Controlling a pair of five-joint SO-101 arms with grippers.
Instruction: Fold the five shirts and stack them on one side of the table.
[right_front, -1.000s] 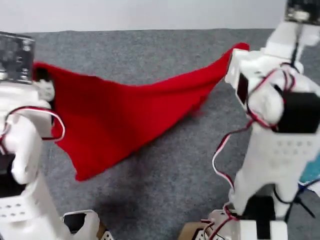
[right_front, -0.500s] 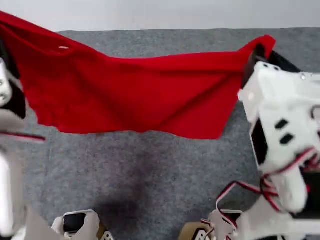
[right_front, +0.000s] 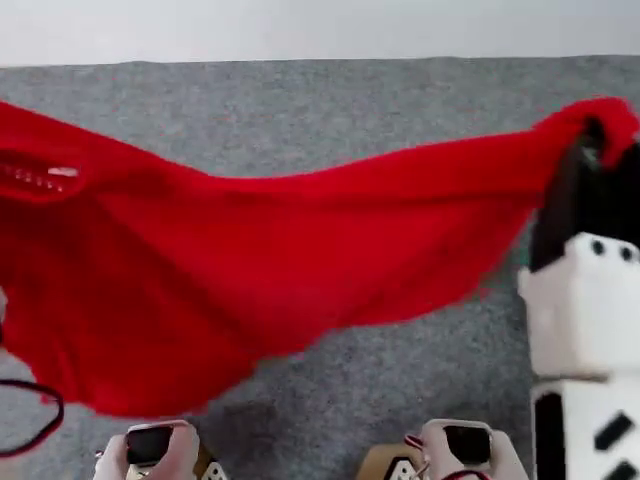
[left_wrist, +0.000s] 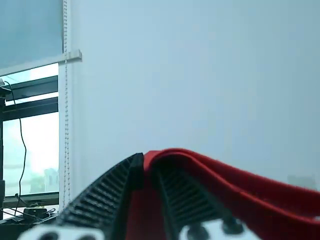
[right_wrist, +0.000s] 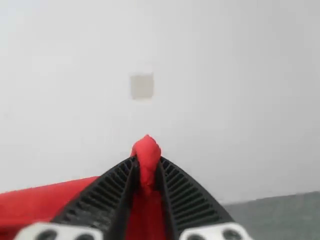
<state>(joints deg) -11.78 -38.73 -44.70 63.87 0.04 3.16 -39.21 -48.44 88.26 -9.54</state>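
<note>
readable text: none
neck tag (right_front: 62, 172) on red shirt (right_front: 300, 250): white, print too small to read
wall plate (right_wrist: 142, 86): nothing legible

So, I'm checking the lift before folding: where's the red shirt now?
High view: the red shirt hangs over the grey table, pinched at opposite ends by the left gripper and the right gripper.

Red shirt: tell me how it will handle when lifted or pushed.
Probably floppy: the red shirt sags in a curve between the left pincer and the right pincer, each shut on a bunched edge. Likely light, since those two small pinches carry it. Pushed on the grey table, it would likely wrinkle rather than slide flat.
</note>
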